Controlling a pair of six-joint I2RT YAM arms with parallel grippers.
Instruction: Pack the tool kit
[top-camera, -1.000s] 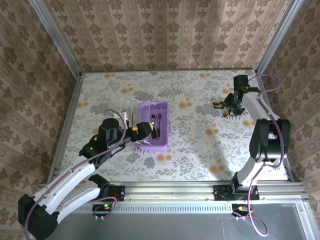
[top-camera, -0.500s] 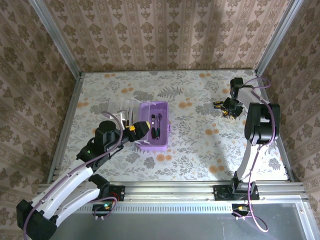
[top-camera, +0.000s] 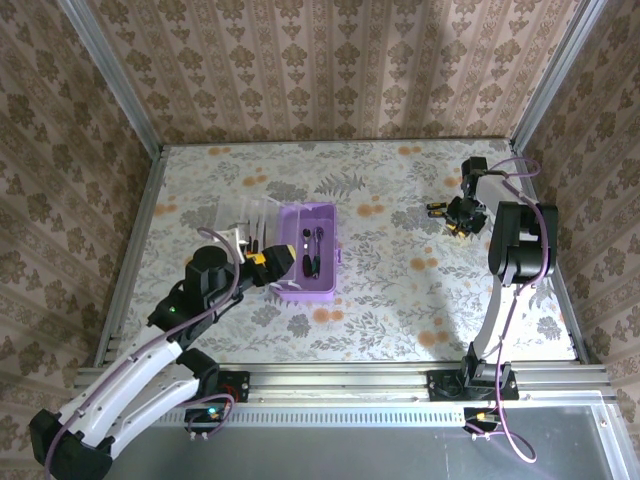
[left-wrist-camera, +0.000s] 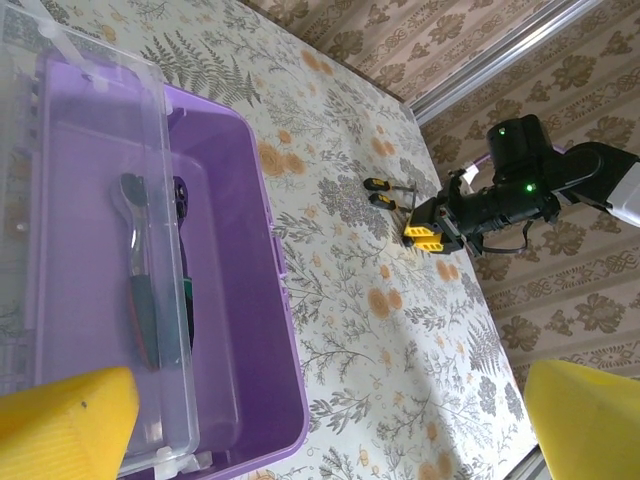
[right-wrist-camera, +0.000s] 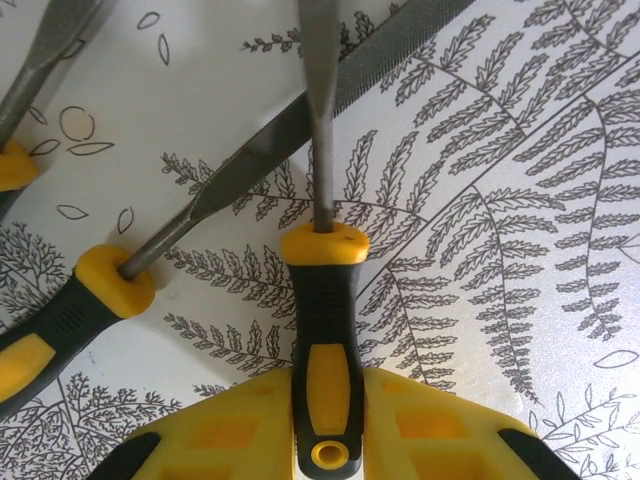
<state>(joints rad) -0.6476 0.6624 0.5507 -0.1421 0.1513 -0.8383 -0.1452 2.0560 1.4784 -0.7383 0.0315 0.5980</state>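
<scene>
Within the right hand (right-wrist-camera: 328, 402), a black-and-yellow-handled file (right-wrist-camera: 322, 300)

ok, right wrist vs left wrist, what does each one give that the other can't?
Right wrist: the right end effector closed on the middle file by its handle, blade crossing a second file. Left wrist: the purple box with a ratchet inside, and its clear lid. Both: the files, that end effector, the floral table cover.
</scene>
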